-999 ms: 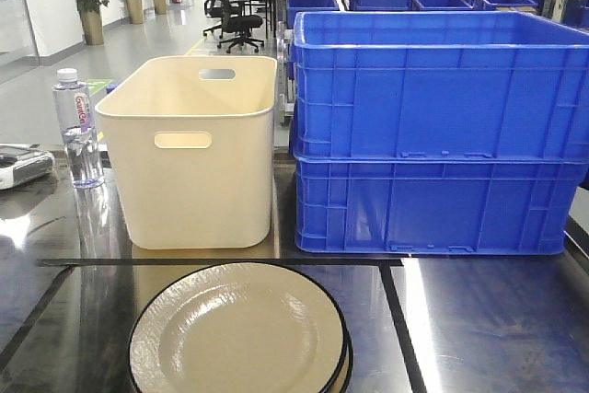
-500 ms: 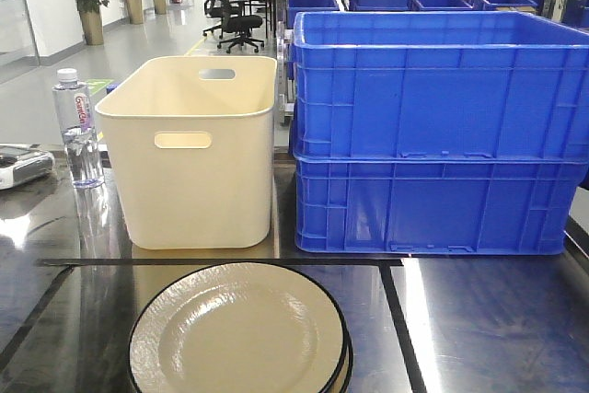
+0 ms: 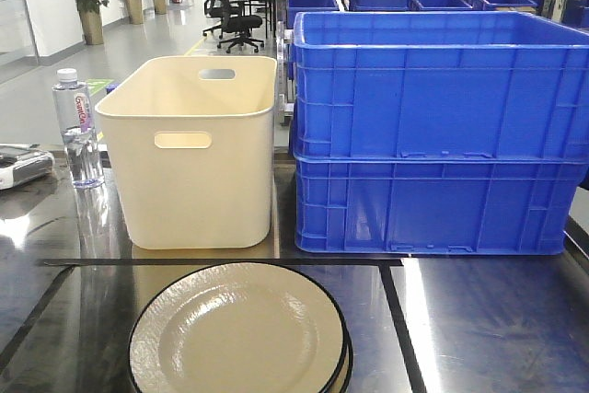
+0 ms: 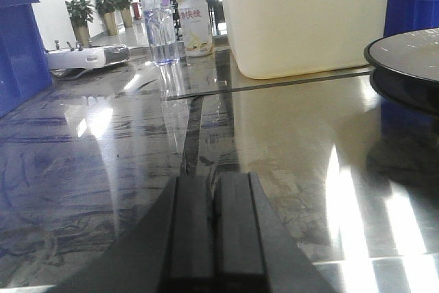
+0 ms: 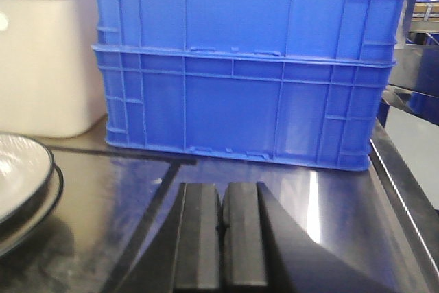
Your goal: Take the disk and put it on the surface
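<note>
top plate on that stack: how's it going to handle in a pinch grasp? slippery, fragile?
Top plate: glossy glazed face with highlights, so likely slick between pads. It looks rigid, possibly enamel or ceramic, so a drop may chip it. It lies flat on a second plate, leaving little rim gap; it may slide rather than lift. Both grippers, left and right, are shut.

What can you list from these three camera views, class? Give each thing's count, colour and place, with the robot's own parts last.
plates: two, cream with black rims, stacked at the near tabletop edge
bin: one, cream, behind the plates
crates: two, blue, stacked right of the bin
water bottle: one, clear, left of the bin
milk drink bottle: one, white, beside the water bottle
tabletop: dark grey, glossy, black lines
left gripper: black, shut, empty, low over the tabletop
right gripper: black, shut, empty, facing the crates
</note>
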Motion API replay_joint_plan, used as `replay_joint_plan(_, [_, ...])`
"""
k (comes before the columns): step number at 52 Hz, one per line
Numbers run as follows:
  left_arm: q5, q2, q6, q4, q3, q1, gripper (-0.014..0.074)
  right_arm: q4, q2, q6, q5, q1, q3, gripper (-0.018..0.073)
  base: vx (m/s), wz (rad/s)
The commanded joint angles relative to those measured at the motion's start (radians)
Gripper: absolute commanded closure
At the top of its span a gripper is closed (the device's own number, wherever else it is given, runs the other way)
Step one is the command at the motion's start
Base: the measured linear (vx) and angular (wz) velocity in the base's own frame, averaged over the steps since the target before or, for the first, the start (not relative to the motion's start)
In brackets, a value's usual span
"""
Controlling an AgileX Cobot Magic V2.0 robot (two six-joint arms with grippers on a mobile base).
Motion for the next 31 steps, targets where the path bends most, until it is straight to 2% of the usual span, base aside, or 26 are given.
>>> replay_joint_plan(1, [-0.083,-0.018,-0.01,0.004,0.013,0.001,0.0598,-0.198,0.004,0.174,-0.03,0.002,-0.031,0.0568,0.0,0.0])
replay_joint_plan(9, [-0.083,-0.018,-0.01,0.004,0.013,0.001,0.0598,-0.632,-0.007,0.646,-0.023,0.002,-0.017,0.0568,0.0,0.0])
replay_joint_plan(14, [-0.083,-0.018,-0.01,0.004,0.013,0.001,0.0598,-0.808,-0.063,0.86,-0.056,0.002,0.038,0.0568,0.0,0.0])
replay_joint_plan(19, [-0.083,-0.018,-0.01,0.004,0.013,0.001,0.0598,-0.908,-0.156,0.962,-0.096,0.001,0.139,0.0568,0.0,0.0])
replay_joint_plan(31, [-0.083,-0.018,-0.01,0.004,0.013,0.001,0.0596,-0.913,-0.466,0.984,-0.084,0.0,0.388,0.0568,0.0,0.0])
